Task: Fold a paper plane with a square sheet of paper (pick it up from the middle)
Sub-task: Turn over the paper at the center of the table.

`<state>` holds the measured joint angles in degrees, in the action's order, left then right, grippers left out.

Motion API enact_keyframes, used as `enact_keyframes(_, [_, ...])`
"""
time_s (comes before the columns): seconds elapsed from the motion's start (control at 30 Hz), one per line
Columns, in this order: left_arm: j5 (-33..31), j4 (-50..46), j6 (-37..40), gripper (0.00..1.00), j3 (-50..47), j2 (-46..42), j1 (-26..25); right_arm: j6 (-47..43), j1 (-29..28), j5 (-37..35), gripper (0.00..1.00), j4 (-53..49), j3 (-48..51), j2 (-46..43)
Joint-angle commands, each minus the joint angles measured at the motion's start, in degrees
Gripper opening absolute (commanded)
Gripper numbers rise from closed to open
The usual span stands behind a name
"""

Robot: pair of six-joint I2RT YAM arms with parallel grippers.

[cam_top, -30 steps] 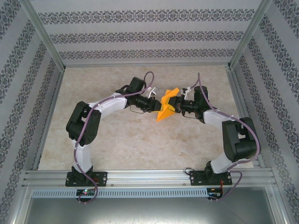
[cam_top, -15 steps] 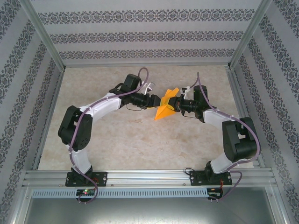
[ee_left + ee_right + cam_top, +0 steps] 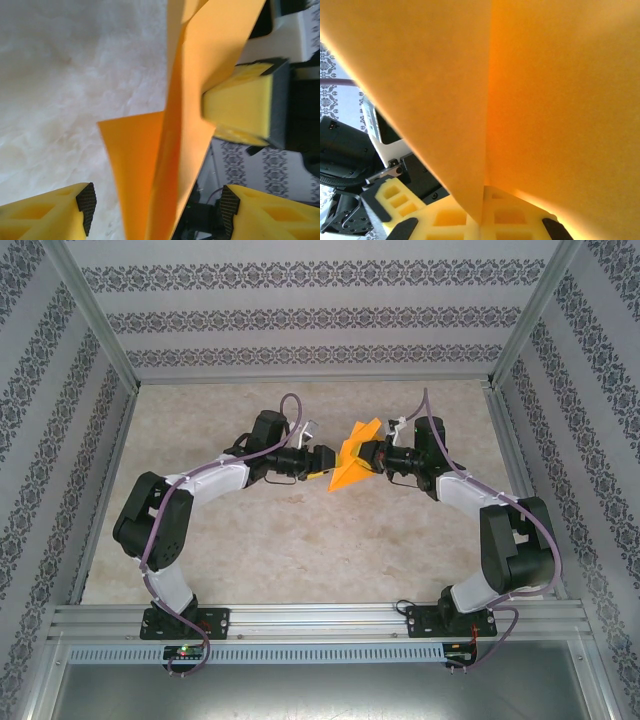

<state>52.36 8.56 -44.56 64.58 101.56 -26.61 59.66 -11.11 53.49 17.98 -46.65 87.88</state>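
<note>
The orange-yellow sheet of paper (image 3: 350, 466) is folded into a pointed dart shape with a centre crease and hangs above the middle of the table. My right gripper (image 3: 368, 455) is shut on its crease from the right; in the right wrist view the paper (image 3: 530, 85) rises straight out of the closed jaws (image 3: 482, 222). My left gripper (image 3: 322, 462) is open at the paper's left side. In the left wrist view the paper (image 3: 170, 150) passes between the two fingers (image 3: 86, 206) without touching either pad.
The marble-look tabletop (image 3: 260, 550) lies below both arms. Patterned walls (image 3: 300, 315) and aluminium frame posts (image 3: 100, 340) enclose it on three sides. The right gripper's yellow fingers (image 3: 245, 102) sit close in front of my left wrist camera.
My left gripper has opened and let go of the paper, with its arm drawing back to the left. The right gripper has closed on the paper and carried it slightly up and back.
</note>
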Motion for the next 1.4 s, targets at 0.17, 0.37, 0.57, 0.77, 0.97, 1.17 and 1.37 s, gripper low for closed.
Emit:
enact_keyframes(0.17, [4.4,10.1,-5.9,0.69,0.5,2.9,-0.4,0.6,-0.8,1.1,0.04,0.4,-2.0,-2.0])
enact_keyframes(0.37, [3.3,2.2,0.1,0.69,2.3,3.6,-0.5,0.8,-0.9,1.0,0.04,0.0,-2.6,-2.6])
enact_keyframes(0.57, [6.1,9.2,-5.2,0.68,2.1,4.2,-0.9,0.9,-1.3,0.9,0.04,0.0,-3.1,-2.0])
enact_keyframes(0.77, [8.7,13.2,-8.5,0.61,2.5,4.7,-1.2,0.6,-1.4,0.7,0.04,-0.1,-2.9,-1.4])
enact_keyframes(0.97, [8.2,8.9,-5.4,0.5,3.1,4.2,-1.2,-0.4,-1.4,0.3,0.04,-1.0,-2.5,-1.1])
enact_keyframes(1.17, [8.3,5.5,-3.2,0.33,4.0,4.0,-1.2,-0.6,-1.3,0.3,0.05,-0.9,-2.4,-0.7])
enact_keyframes(1.37, [8.3,2.9,-1.4,0.26,4.8,3.9,-1.2,-1.1,-1.2,0.2,0.09,-1.3,-2.2,-0.3])
